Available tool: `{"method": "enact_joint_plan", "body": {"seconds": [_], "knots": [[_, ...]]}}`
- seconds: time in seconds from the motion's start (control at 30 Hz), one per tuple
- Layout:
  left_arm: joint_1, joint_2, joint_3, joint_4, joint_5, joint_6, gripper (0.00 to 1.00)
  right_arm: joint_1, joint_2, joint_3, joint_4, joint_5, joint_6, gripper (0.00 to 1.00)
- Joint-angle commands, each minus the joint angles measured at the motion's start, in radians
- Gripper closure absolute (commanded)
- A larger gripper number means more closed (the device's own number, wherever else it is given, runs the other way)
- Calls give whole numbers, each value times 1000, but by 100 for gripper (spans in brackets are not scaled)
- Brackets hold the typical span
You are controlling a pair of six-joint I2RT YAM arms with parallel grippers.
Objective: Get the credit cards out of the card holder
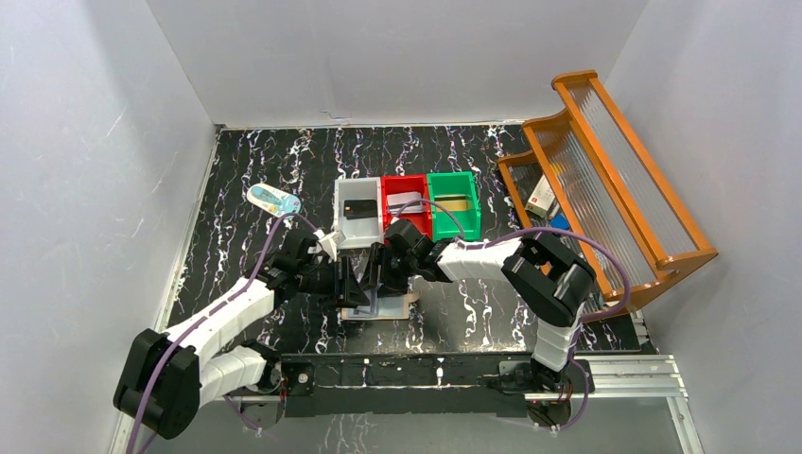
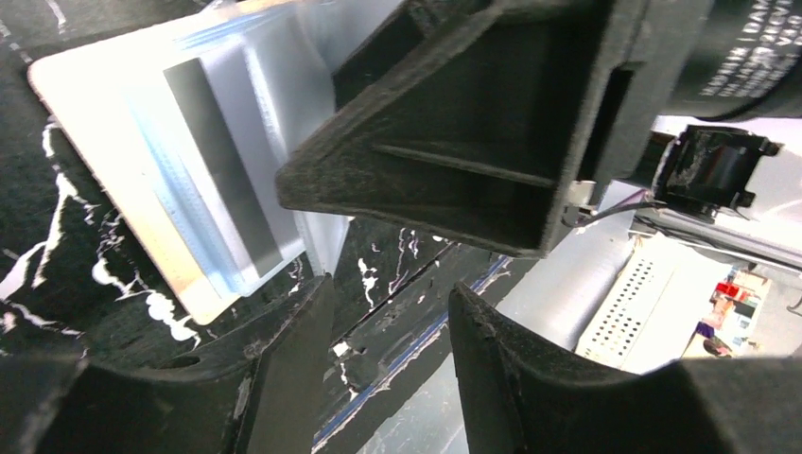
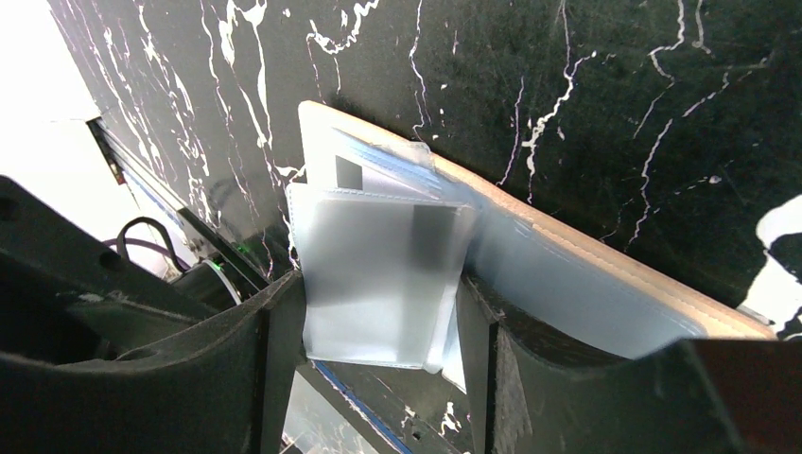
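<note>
The card holder (image 1: 395,308) lies open on the black marbled table, tan outside with pale inner pockets (image 3: 586,274). My right gripper (image 3: 380,312) is shut across the width of a clear pocket flap, which holds a silvery-grey credit card (image 3: 378,255) with a dark stripe. In the top view that gripper (image 1: 383,274) hangs over the holder's middle. My left gripper (image 2: 390,293) stands open at the holder's left edge (image 1: 348,282), nothing between its fingers. Its left fingertip (image 2: 312,293) is next to a pocket corner, and a grey card (image 2: 222,170) shows in that pocket.
Behind the holder stand three bins: white (image 1: 341,214) with a black card, red (image 1: 387,197) with a grey card, green (image 1: 473,208) with a gold card. A wooden rack (image 1: 605,180) fills the right side. A pale blue object (image 1: 272,200) lies back left.
</note>
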Motion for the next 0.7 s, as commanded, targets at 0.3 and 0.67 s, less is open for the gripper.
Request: {"method": "enact_joint_plan", "body": {"seconds": [0.3,0.67], "knots": [[3,61,51,-63,-110,35,47,6,-2,-27,5,-11,0,36],[-7,163,57,101,44,37,75,-3,-25,-33,52,-38,7,34]]}}
